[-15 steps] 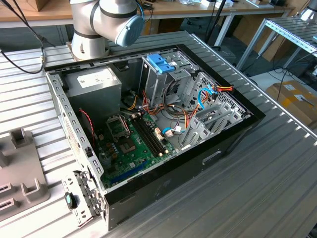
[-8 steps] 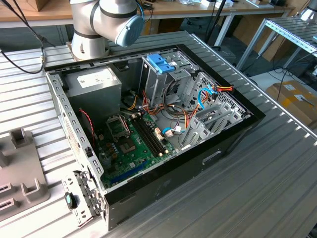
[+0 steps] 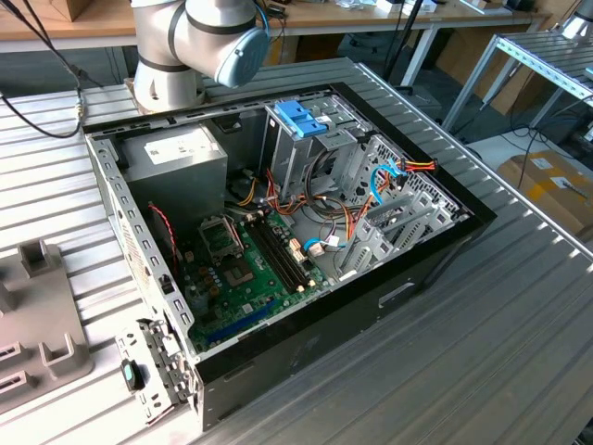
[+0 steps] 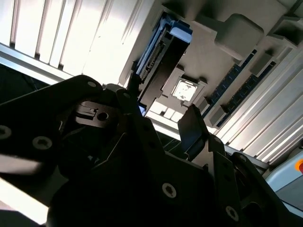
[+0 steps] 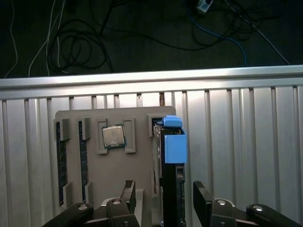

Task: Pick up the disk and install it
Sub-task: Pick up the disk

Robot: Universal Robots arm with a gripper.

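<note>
disk (image 5: 169, 172) standing on edge in its tray slot, gripper (image 5: 164, 185) straddling it with jaws released

the flat dark rectangular disk with bright blue plastic side rails stands upright in a slot of a grey moulded plastic tray (image 5: 137, 170), which lies on a ribbed aluminium table (image 5: 246, 142). in both wrist views the black gripper's two fingers (image 5: 201, 196) are spread apart, one on each side of the disk, with a gap showing on either side. a square metal-topped processor chip (image 5: 113, 136) and two long memory sticks (image 5: 59, 165) sit in the tray's other recesses. in the exterior view, an opened black desktop computer case (image 3: 306, 232) lies on the table.
</note>
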